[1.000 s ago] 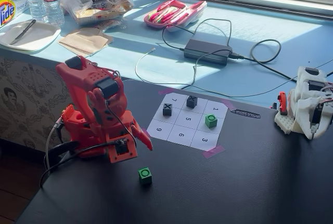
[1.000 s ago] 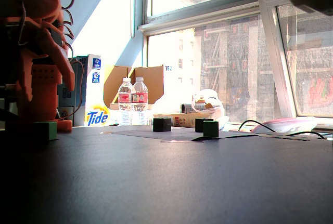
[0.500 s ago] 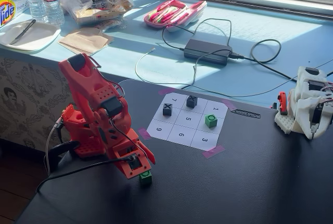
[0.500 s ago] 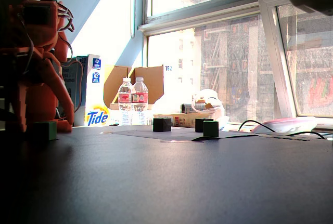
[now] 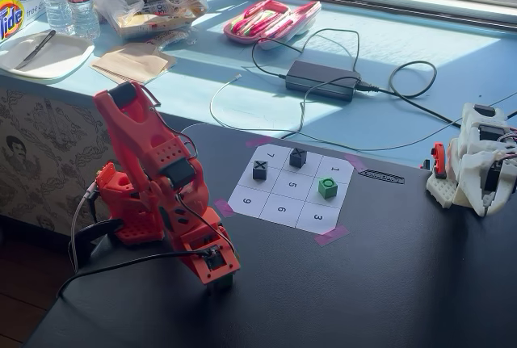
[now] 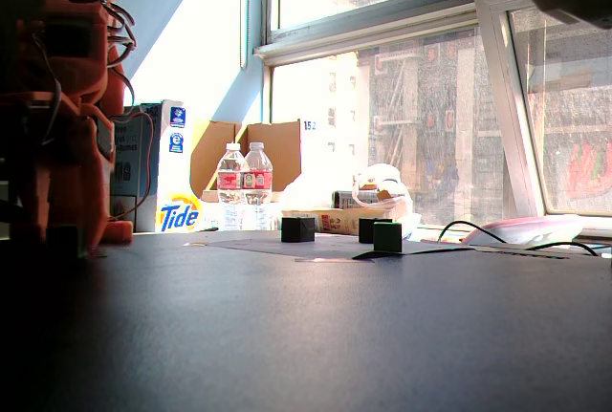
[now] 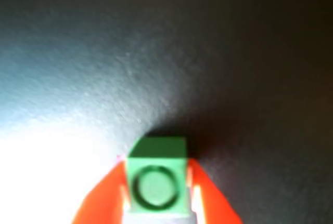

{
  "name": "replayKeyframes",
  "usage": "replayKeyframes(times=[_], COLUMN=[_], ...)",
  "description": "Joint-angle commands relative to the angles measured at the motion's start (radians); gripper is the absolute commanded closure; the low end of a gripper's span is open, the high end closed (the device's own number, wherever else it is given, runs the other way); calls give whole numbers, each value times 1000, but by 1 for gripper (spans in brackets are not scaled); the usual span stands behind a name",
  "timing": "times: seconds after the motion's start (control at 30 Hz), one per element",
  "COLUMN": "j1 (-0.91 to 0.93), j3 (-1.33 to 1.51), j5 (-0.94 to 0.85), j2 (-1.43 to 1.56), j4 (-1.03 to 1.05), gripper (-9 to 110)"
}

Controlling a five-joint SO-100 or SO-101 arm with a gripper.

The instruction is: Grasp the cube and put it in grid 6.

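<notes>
The cube (image 7: 156,185), bright green with a dark ring on top, sits on the black table in the wrist view. My orange gripper (image 7: 157,162) is shut on it, one finger against each side. In a fixed view my gripper (image 5: 220,270) is lowered to the table near the front edge and covers the cube. Grid 6 (image 5: 283,211) is the middle cell of the paper sheet's near row, up and to the right of my gripper, and it is bare. In another fixed view my gripper (image 6: 67,230) stands in shadow at far left.
A second green cube (image 5: 327,187) sits on the sheet's right column, and two dark X cubes (image 5: 259,169) (image 5: 298,157) sit farther back. A white device (image 5: 477,162) stands at the table's right edge. A power brick and cables (image 5: 321,79) lie on the blue ledge behind.
My arm swung forward and dropped from a folded pose down to the table. My gripper came down over the cube, which now sits between the fingers. The sheet's cubes stayed put.
</notes>
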Motion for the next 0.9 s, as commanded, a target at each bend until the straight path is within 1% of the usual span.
replayKeyframes(times=[0.0, 0.1, 0.17, 0.37, 0.5, 0.63, 0.77, 0.87], j1=[-9, -14, -18, -100, -229, -394, -581, -673], j3=[3, 11, -3, -123, -262, -423, -514, -568], j5=[-6, 2, 38, 250, 446, 623, 758, 787], j2=[-6, -5, 14, 120, 160, 104, -43, -164], j4=[-14, -15, 6, 166, 324, 445, 445, 420], gripper=[101, 101, 101, 101, 101, 101, 101, 101])
